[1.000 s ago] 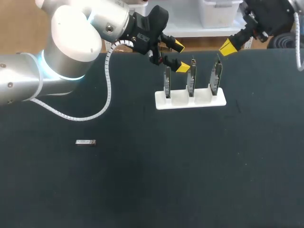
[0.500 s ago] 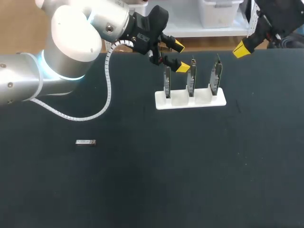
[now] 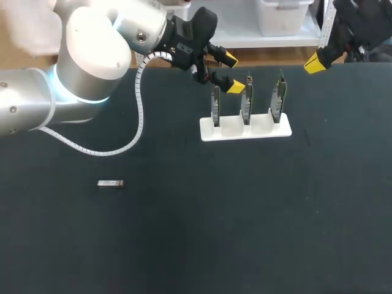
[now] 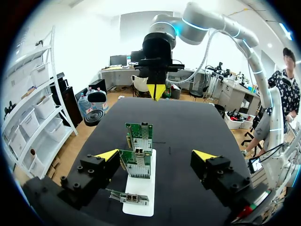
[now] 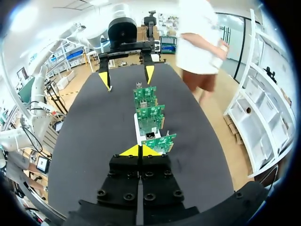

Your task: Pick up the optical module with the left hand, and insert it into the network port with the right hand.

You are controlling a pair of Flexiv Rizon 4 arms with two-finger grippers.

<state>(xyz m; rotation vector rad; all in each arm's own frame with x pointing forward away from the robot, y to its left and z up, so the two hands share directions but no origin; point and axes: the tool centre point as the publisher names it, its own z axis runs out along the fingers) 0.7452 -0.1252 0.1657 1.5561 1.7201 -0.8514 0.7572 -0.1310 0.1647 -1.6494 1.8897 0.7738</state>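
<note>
The optical module [image 3: 111, 183], a small silver bar, lies alone on the black table at the left, far from both grippers. A white stand [image 3: 245, 127] holds three upright green circuit boards [image 4: 138, 162] with metal ports. My left gripper [image 3: 228, 72] hovers open just above the stand's left board; in its own wrist view its fingers [image 4: 107, 154] straddle the boards [image 4: 156, 155]. My right gripper [image 3: 315, 63] is shut and empty, over the table's far right edge beyond the stand. It shows as a closed yellow tip [image 5: 139, 150] facing the row of boards [image 5: 150, 115].
The black table [image 3: 245, 233] carries nothing besides the stand and the module. My left arm's white body and coiled cable [image 3: 92, 67] fill the back left corner.
My right gripper has drawn back to the right and away from the stand, staying shut. The left arm and the module have not moved.
</note>
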